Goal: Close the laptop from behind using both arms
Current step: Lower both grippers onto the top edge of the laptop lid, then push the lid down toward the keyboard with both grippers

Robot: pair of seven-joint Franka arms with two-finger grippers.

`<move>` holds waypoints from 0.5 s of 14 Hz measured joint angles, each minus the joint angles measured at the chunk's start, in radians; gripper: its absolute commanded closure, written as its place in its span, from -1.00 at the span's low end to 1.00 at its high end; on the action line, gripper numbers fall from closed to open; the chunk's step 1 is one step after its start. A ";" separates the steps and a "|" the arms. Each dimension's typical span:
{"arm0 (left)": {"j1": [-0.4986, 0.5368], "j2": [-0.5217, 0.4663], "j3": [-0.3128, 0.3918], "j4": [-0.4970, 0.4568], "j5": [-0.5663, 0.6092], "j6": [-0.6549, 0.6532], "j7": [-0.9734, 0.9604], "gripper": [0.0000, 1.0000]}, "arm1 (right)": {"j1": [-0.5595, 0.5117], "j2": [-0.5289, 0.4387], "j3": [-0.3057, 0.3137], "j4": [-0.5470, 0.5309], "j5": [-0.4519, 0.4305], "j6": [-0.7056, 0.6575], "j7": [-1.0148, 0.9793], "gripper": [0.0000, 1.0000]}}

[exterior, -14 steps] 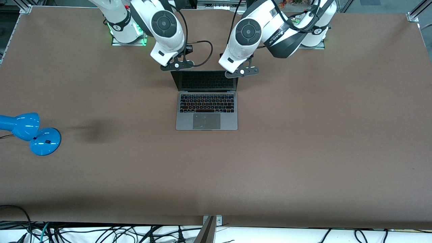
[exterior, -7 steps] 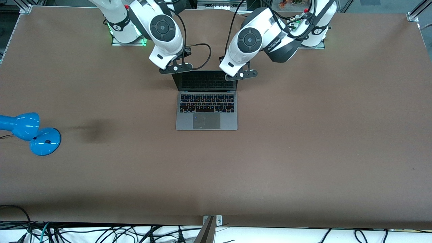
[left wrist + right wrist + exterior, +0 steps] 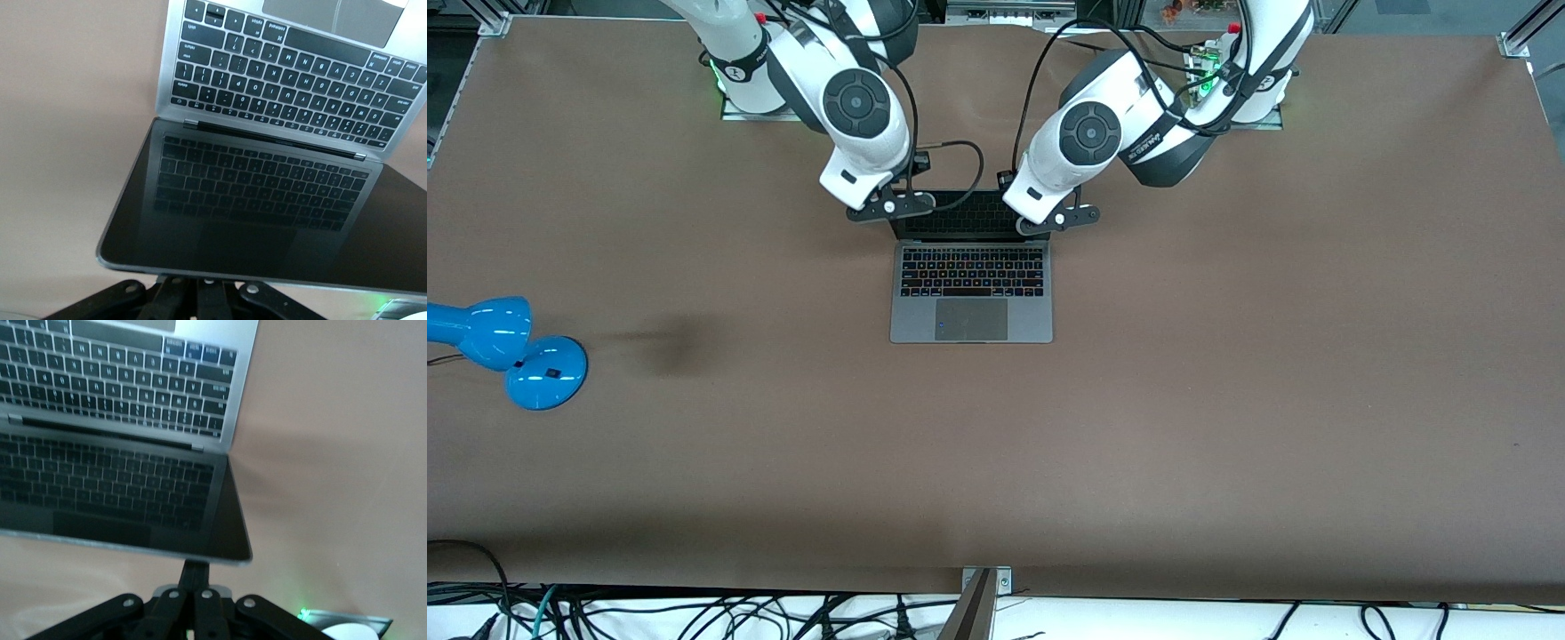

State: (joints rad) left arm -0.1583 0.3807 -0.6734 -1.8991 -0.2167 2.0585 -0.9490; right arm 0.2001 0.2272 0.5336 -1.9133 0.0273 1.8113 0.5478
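The space-grey laptop (image 3: 971, 302) stands open in the middle of the table, its dark screen (image 3: 960, 216) tilted toward the keyboard. My right gripper (image 3: 891, 206) is shut, its fingertips against the lid's top edge at the corner toward the right arm's end. My left gripper (image 3: 1060, 218) is shut against the lid's other top corner. In the left wrist view the screen (image 3: 253, 213) mirrors the keys and the left gripper (image 3: 203, 283) sits just past the lid's edge. In the right wrist view the right gripper (image 3: 195, 570) touches the lid's edge (image 3: 133, 547).
A blue desk lamp (image 3: 507, 351) lies near the table's edge at the right arm's end. The arms' bases (image 3: 765, 98) stand farther from the front camera than the laptop. Cables (image 3: 694, 613) hang below the near edge.
Both grippers have moved down and toward the front camera, pushing the lid. The screen has tilted farther toward the keyboard and shows shorter in the front view.
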 measured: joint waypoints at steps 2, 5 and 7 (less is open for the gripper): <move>0.001 0.011 0.003 0.014 0.023 0.004 0.000 1.00 | -0.001 0.038 -0.012 0.043 -0.015 0.000 0.000 1.00; 0.002 0.048 0.016 0.037 0.047 0.010 0.001 1.00 | -0.002 0.093 -0.027 0.091 -0.050 0.009 0.000 1.00; 0.003 0.087 0.022 0.070 0.074 0.016 0.002 1.00 | -0.002 0.139 -0.033 0.125 -0.072 0.017 0.000 1.00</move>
State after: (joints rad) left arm -0.1555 0.4675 -0.6516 -1.8294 -0.1422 2.0747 -0.9472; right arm 0.1984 0.3658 0.5007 -1.7884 -0.0450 1.8288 0.5478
